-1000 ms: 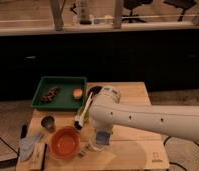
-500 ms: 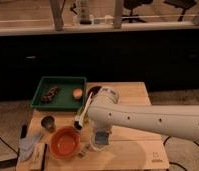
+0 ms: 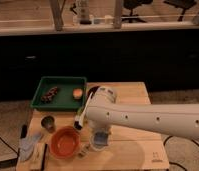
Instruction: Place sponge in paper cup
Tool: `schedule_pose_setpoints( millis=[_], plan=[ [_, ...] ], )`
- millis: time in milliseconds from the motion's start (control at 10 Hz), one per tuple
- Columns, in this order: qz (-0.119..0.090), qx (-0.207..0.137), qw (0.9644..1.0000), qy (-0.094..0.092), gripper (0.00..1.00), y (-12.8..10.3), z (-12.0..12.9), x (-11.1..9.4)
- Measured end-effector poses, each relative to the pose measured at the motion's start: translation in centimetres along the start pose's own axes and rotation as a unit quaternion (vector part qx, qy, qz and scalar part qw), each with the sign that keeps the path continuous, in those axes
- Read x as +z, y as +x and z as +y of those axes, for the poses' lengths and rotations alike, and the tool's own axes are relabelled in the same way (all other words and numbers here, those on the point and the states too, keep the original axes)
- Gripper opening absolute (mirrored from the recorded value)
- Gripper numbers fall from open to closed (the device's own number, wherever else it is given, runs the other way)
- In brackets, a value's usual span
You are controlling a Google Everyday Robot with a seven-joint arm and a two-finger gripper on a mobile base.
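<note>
The paper cup [image 3: 99, 142], small and whitish, stands on the wooden table [image 3: 138, 150] near its front edge, just right of the orange bowl [image 3: 65, 143]. My white arm reaches in from the right and bends down over the cup. The gripper [image 3: 95, 136] is right at the cup, largely hidden by the arm. I cannot make out the sponge; it may be hidden under the arm or at the cup. A small pale object [image 3: 84, 149] lies between the bowl and the cup.
A green tray [image 3: 63, 82] at the back left holds a dark item [image 3: 49, 94] and a small orange item [image 3: 78, 93]. A small dark grey cup [image 3: 48, 122] stands left of the bowl. A bluish cloth [image 3: 29, 146] lies at the front left corner.
</note>
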Motion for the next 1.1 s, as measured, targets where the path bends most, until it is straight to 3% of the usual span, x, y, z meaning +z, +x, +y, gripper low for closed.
schedule_pose_setpoints(
  millis=[200,300,900,1100],
  plan=[
    [-0.007,0.002,1.0,0.0,0.02,-0.38,-0.09,0.1],
    [-0.01,0.003,0.9999,0.002,0.08,-0.49,-0.12,0.17],
    [-0.022,0.003,0.9997,0.013,0.68,-0.97,-0.49,0.33],
    [-0.025,0.008,0.9996,0.014,0.8,-1.01,-0.49,0.31]
  ],
)
